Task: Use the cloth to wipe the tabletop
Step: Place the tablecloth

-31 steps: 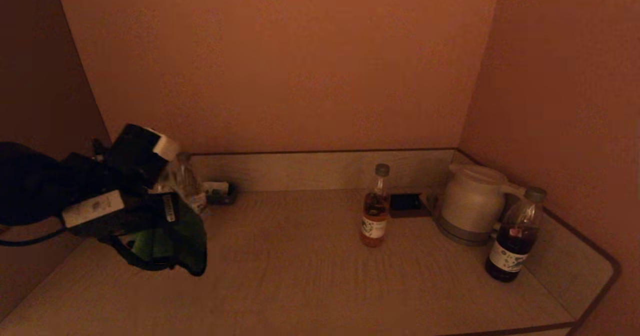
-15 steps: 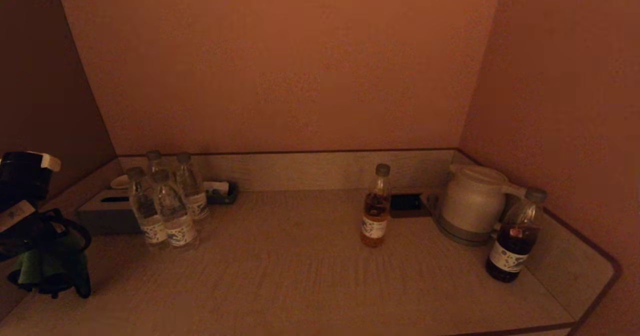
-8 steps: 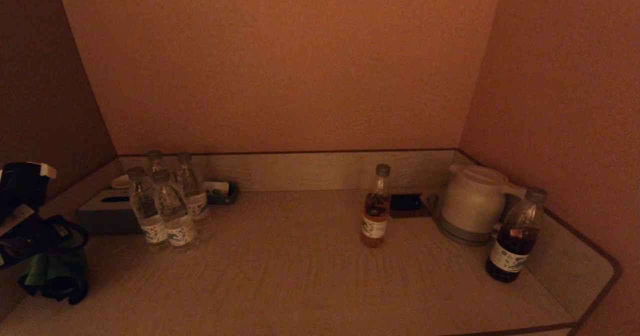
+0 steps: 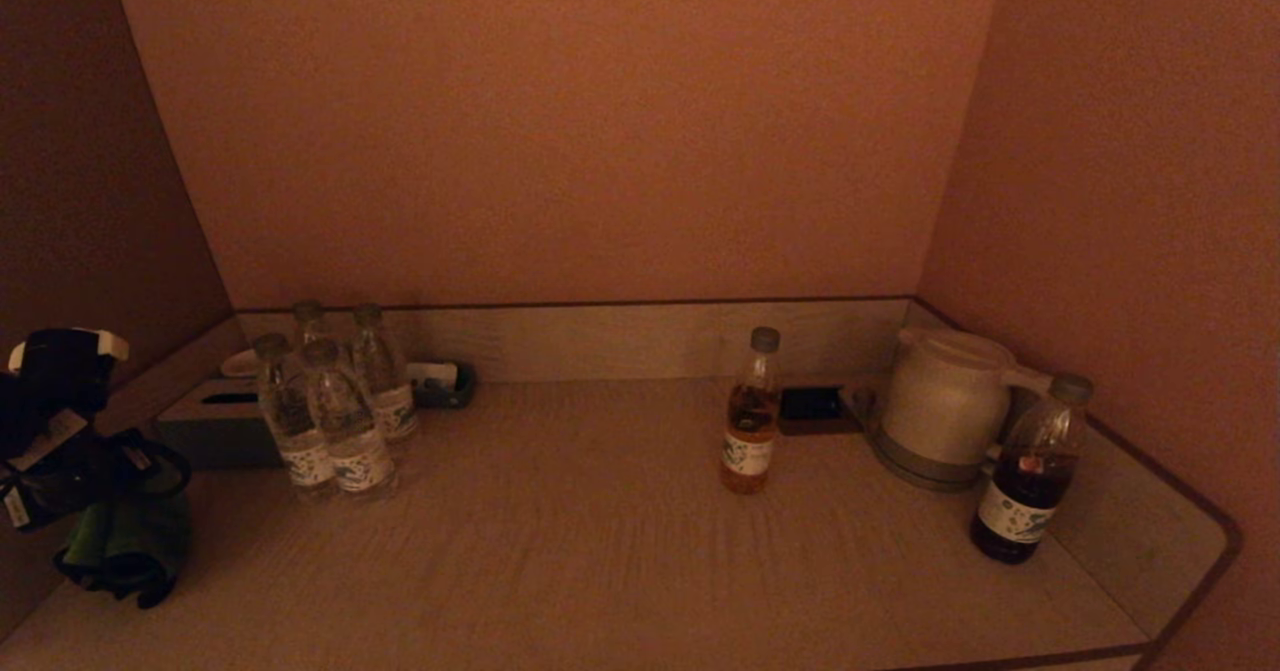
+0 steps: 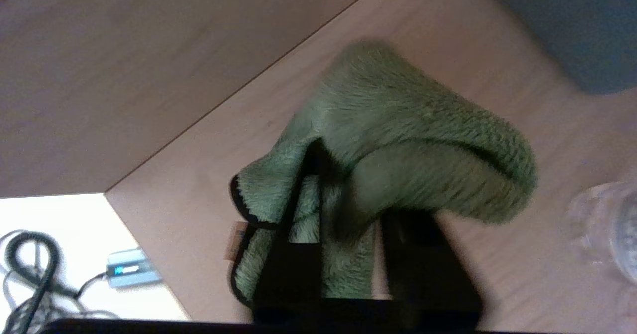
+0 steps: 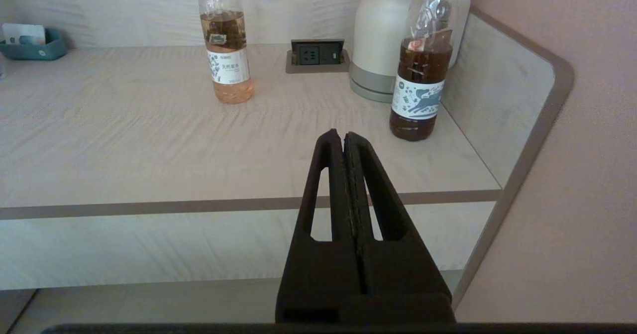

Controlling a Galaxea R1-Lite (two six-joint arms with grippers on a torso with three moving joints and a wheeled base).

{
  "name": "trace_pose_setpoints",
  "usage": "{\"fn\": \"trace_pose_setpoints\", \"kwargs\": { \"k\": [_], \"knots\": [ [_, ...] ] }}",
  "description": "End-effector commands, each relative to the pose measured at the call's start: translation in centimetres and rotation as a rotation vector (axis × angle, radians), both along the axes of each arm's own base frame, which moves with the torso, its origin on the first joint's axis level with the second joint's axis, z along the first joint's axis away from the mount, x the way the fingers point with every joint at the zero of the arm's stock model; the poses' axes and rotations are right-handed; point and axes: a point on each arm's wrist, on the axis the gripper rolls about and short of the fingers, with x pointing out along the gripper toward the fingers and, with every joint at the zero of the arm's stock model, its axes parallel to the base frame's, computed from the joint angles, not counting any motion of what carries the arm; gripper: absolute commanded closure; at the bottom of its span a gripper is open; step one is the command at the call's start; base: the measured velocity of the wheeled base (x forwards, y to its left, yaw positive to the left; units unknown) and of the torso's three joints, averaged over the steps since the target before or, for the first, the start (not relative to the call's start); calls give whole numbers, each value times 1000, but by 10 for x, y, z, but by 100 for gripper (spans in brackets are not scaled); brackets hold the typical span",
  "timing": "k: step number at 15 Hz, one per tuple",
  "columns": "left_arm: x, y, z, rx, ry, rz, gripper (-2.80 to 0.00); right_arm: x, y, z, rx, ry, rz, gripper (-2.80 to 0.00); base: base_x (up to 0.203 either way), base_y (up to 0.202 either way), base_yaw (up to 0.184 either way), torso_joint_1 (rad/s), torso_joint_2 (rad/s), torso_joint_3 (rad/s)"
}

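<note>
The left gripper (image 5: 343, 209) hangs over the table's (image 4: 640, 551) left edge, its jaws clenched on the green cloth (image 5: 398, 135), which drapes down around them toward the table surface. The right gripper (image 6: 343, 140) is parked off the table's front edge, jaws pressed together and empty, with a dark drink bottle (image 6: 422, 70) ahead of them.

left gripper (image 4: 100, 511) with green cloth (image 4: 125, 541) pulled back to tabletop's (image 4: 600, 551) left edge, water bottles (image 4: 330, 411) uncovered
</note>
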Motion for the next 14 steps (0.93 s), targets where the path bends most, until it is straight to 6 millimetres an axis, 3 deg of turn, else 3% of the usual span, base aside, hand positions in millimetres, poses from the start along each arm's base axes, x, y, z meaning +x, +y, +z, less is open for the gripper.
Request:
{"fn": "trace_pose_setpoints", "kwargs": {
  "k": [1,6,11,12,14],
  "knots": [
    [1,1,5,6,-20,7,-280,0,0,0,0,0,1,0,0,0,0,0,0,0],
    [2,2,20,28,-71,11,-280,0,0,0,0,0,1,0,0,0,0,0,0,0],
    [-10,-3,30,6,-79,-11,-280,0,0,0,0,0,1,0,0,0,0,0,0,0],
    [-11,-4,30,0,-81,-20,0,0,0,0,0,0,1,0,0,0,0,0,0,0],
    [-23,-16,53,-21,-148,-76,0,0,0,0,0,0,1,0,0,0,0,0,0,0]
  ]
}}
